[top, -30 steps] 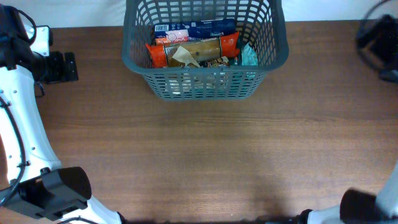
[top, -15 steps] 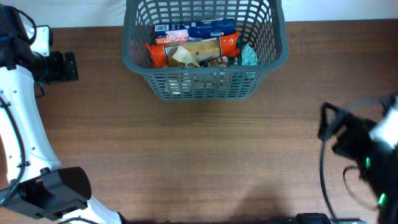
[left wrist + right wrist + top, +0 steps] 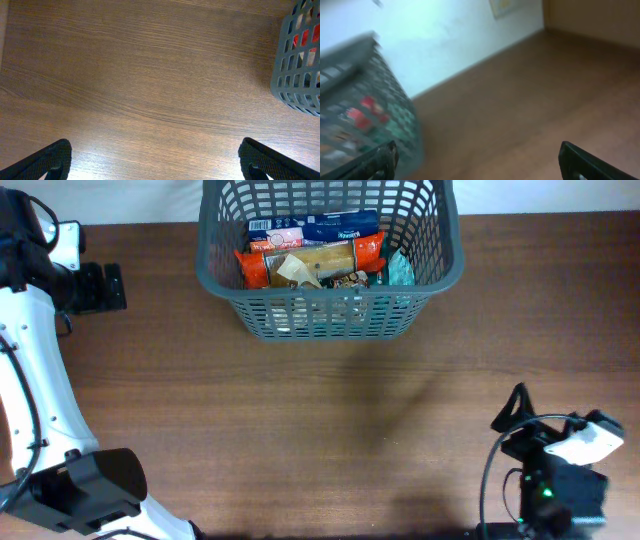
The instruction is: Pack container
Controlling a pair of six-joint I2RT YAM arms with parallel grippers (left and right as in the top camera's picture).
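Observation:
The container (image 3: pixel 330 315) is a dark grey lattice basket at the far middle of the table. It holds several snack packets: a blue one (image 3: pixel 340 225), an orange one (image 3: pixel 310 262) and a teal one (image 3: pixel 400 270). My left gripper (image 3: pixel 105 287) is at the far left, open and empty over bare table (image 3: pixel 155 160); the container's corner (image 3: pixel 297 65) shows at the right edge of the left wrist view. My right arm (image 3: pixel 555 470) is at the front right. The right gripper (image 3: pixel 480 160) is open and empty; its view is blurred, with the container (image 3: pixel 365 110) at the left.
The brown wooden table (image 3: pixel 320 430) carries nothing loose outside the container. A white wall (image 3: pixel 445 35) lies behind the table's far edge. The left arm's white link and black base (image 3: pixel 80 485) stand at the front left corner.
My right arm has swung from the far right edge down to the front right of the table. The left arm and the container's contents have not moved.

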